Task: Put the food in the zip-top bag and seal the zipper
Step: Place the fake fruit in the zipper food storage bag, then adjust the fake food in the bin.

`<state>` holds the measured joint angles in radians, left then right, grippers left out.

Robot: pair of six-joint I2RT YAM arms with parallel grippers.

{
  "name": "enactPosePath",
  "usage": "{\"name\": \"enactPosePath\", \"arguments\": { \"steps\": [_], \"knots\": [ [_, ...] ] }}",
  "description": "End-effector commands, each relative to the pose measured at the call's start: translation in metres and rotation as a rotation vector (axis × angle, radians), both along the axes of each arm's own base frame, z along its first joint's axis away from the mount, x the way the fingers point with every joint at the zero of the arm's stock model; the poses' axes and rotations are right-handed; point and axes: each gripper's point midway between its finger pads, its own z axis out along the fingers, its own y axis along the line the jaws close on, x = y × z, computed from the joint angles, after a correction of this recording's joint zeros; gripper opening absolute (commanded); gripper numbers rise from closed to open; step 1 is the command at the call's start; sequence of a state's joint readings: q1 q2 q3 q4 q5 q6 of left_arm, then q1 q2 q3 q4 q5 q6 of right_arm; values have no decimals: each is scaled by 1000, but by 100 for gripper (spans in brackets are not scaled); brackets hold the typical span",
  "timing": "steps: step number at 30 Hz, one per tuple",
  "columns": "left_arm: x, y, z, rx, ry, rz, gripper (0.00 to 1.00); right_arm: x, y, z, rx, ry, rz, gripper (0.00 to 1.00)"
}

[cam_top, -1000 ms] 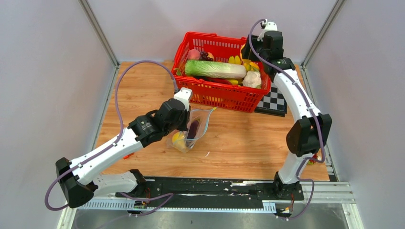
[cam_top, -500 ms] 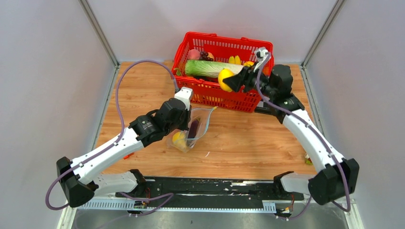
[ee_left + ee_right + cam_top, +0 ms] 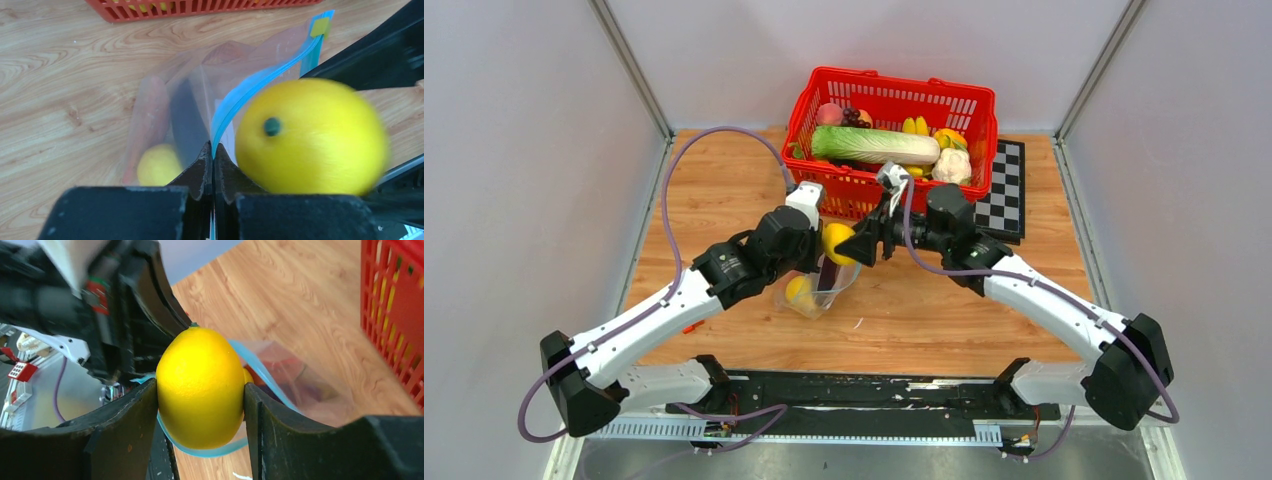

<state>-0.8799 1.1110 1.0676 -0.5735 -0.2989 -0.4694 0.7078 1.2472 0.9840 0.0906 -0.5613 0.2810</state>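
Observation:
My left gripper is shut on the teal zipper of the clear zip-top bag, holding the mouth up and open. In the bag lie a small yellow fruit, an orange carrot-like piece and a dark purple piece. My right gripper is shut on a yellow lemon. The lemon hangs just above the bag's mouth, right beside the left fingers. The zipper loops under and behind the lemon.
A red basket stands at the back of the wooden table with a long green-white cabbage, a cauliflower and more toy produce inside. A checkerboard lies to its right. Grey walls close in both sides.
The right arm has swung from the basket down and to the left, carrying the lemon to the bag's mouth. The left arm and the bag have stayed put.

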Motion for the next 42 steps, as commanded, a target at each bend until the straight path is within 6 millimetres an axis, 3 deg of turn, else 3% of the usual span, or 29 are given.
{"name": "enactPosePath", "arguments": {
  "steps": [1,10,12,15,20,25,30,35,39,42],
  "knots": [
    [4,-3,19,-83,-47,25,0,-2,5,-23,-40,-5,-5,25],
    [2,-4,26,-117,-60,21,0,28,-3,-48,-189,-2,-187,29],
    [2,-3,27,-123,-62,24,0,43,-10,-48,-220,-3,-288,31],
    [2,-3,29,-130,-69,27,0,49,-10,-40,-227,3,-318,45],
    [4,3,29,-119,-82,54,0,31,2,-16,-123,20,-221,71],
    [6,8,31,-118,-95,78,0,17,2,-6,-92,43,-174,78],
    [7,11,31,-110,-102,87,0,17,-16,-3,-108,22,-247,78],
    [7,12,29,-104,-104,91,0,37,-47,23,-129,-105,-414,78],
    [5,13,28,-105,-101,86,0,77,-89,39,-265,-141,-643,77],
    [5,15,27,-103,-105,90,0,110,-113,37,-328,-97,-712,75]
  ]
}}
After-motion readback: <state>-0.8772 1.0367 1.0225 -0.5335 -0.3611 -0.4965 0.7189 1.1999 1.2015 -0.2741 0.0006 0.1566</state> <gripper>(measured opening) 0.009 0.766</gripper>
